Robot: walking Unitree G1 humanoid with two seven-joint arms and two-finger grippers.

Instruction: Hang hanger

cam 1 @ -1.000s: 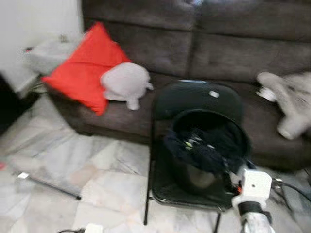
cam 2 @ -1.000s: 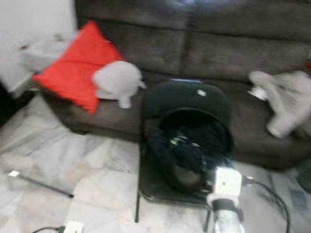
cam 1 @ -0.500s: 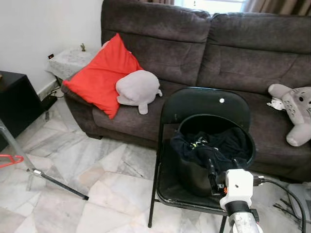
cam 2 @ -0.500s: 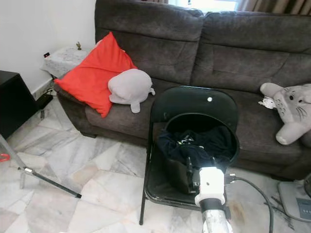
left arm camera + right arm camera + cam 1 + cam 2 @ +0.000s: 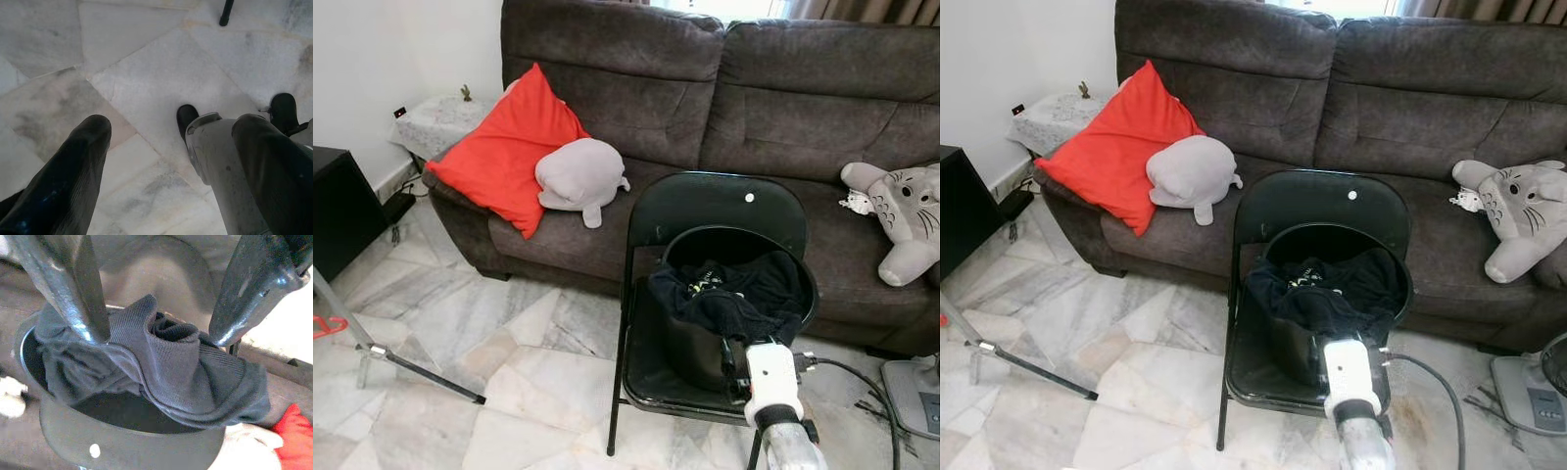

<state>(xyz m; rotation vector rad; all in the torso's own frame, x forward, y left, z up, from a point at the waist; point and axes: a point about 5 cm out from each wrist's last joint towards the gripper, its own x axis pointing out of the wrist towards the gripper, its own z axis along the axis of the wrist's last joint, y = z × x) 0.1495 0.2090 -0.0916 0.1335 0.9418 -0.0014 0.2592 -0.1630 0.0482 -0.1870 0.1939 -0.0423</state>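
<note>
Hanger (image 5: 331,324), red, pokes in at nine o'clock beside a stand leg (image 5: 399,360), well apart from the right gripper (image 5: 155,338), released at the near edge of the dark garment (image 5: 734,299) in the bucket (image 5: 695,352); its fingers could snag cloth.

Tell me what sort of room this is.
Most likely a home living room: a dark brown fabric sofa with a red cushion and grey plush toy, on a marble-tiled floor.

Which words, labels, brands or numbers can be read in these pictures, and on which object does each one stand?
No text is readable.
Small white round sticker on the black folding chair: too small to read.
Panel on the grey floor appliance: marks too small to read.
</note>
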